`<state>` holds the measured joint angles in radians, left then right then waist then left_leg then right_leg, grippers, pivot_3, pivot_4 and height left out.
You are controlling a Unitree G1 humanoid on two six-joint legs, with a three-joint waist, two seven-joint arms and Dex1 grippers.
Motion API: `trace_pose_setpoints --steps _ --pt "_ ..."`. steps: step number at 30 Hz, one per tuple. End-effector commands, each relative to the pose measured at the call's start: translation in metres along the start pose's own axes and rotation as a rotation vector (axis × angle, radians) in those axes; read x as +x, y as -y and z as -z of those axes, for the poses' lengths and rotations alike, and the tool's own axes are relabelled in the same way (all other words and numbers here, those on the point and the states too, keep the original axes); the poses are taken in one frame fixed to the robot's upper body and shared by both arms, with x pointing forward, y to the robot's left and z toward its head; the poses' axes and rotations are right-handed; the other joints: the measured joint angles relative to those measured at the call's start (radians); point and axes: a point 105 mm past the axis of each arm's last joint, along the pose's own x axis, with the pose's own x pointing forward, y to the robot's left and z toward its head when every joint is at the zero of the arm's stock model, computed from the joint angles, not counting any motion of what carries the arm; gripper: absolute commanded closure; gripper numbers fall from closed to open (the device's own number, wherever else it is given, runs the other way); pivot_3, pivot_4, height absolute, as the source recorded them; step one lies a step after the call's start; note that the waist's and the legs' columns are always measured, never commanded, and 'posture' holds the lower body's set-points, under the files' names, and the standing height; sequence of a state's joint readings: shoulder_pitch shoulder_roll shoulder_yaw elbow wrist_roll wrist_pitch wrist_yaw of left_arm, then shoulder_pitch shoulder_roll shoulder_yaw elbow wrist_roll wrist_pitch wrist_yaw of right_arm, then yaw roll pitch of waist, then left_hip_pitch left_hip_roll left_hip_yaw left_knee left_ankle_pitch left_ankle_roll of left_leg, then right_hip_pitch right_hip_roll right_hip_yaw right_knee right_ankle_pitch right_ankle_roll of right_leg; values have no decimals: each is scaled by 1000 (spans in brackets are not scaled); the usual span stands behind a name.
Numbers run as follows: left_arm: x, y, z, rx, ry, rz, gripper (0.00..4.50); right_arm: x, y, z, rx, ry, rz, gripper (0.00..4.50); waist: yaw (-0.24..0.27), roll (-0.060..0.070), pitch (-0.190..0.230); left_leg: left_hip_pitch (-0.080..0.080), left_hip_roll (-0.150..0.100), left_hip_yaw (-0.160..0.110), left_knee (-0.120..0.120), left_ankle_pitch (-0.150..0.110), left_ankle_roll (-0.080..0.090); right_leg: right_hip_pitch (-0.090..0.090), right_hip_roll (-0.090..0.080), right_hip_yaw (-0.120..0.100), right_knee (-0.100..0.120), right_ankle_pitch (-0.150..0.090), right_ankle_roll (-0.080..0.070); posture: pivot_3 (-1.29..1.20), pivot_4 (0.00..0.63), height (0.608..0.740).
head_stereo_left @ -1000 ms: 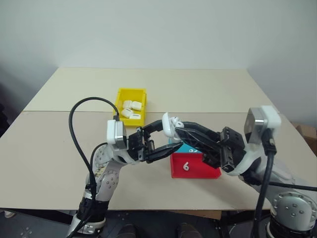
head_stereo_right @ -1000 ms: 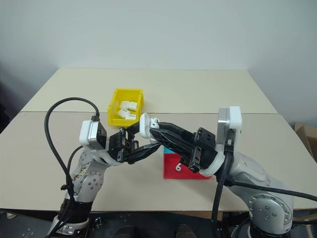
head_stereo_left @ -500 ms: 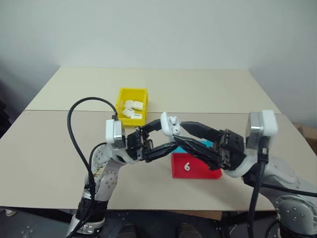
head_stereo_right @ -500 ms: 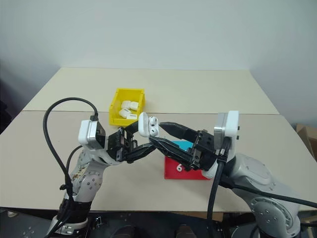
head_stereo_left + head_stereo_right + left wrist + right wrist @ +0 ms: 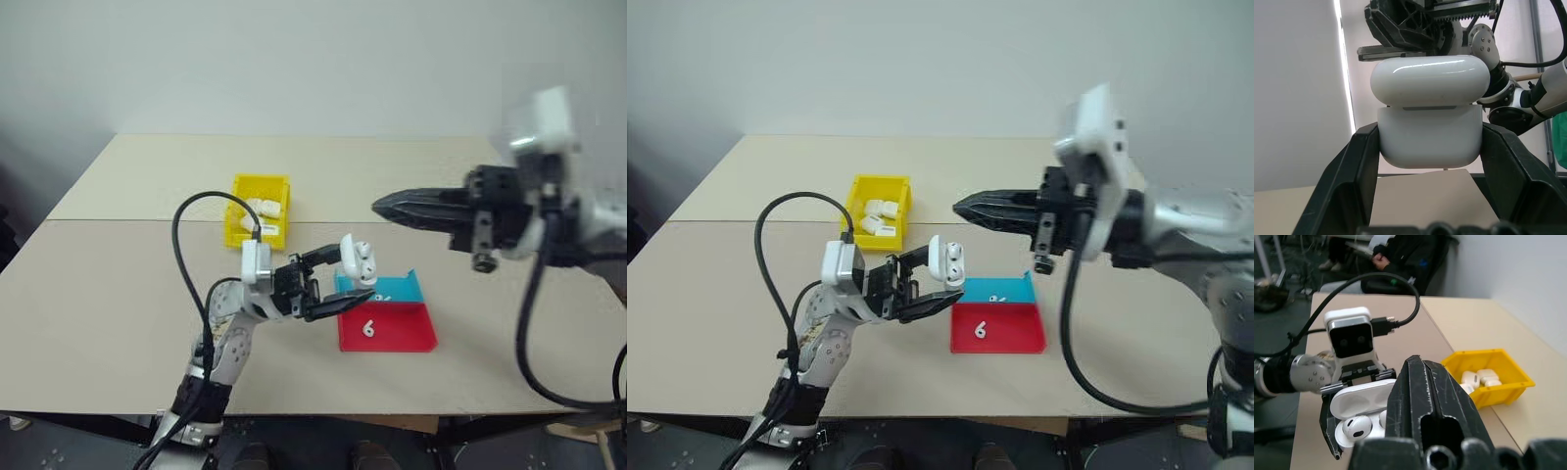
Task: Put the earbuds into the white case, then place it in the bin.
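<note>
left gripper (image 5: 345,279) pinching white case (image 5: 357,260), lid gaping, earbuds (image 5: 1356,427) sitting inside | right gripper (image 5: 380,207) pressed together, hovering above right of case | bin (image 5: 257,209) lying far-left, nearer left arm

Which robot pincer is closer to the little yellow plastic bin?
Left. The left pincer, holding the small glossy white case, sits just in front of the yellow plastic bin, towards the right. The right pincer, shut, hangs higher and farther right.

glossy white case (image 5: 1430,112) — yellow plastic bin (image 5: 260,210)
</note>
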<state>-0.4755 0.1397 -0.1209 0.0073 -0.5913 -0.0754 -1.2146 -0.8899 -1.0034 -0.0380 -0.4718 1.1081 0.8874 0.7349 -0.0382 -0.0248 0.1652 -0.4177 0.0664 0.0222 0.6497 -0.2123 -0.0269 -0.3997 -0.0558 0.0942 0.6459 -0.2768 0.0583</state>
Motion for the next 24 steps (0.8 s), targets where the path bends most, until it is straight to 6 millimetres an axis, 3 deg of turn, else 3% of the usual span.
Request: trace_pose_setpoints --steps 1,10,16,24 --pt "7 -2 1 43 10 25 1711 7 1 -4 -39 -47 -38 4485 3 0 0 -2 0 0 0 0 0 -1 0 0 0 0 0 0 150 740" --pt "7 -7 20 130 -74 18 1711 28 0 5 -139 -208 -139 4485 24 0 0 -6 0 0 1 0 0 -6 0 -1 1 0 0 0 150 740" --pt "11 -7 19 146 -63 11 1711 37 -9 14 -156 -229 -217 4485 25 0 0 -6 0 0 2 0 0 -6 0 -1 1 0 0 0 150 740" --pt "15 -9 13 166 -33 7 1711 33 -4 33 -195 -305 -200 4485 25 0 0 -6 0 0 3 0 0 -6 0 -1 2 0 0 0 150 740"
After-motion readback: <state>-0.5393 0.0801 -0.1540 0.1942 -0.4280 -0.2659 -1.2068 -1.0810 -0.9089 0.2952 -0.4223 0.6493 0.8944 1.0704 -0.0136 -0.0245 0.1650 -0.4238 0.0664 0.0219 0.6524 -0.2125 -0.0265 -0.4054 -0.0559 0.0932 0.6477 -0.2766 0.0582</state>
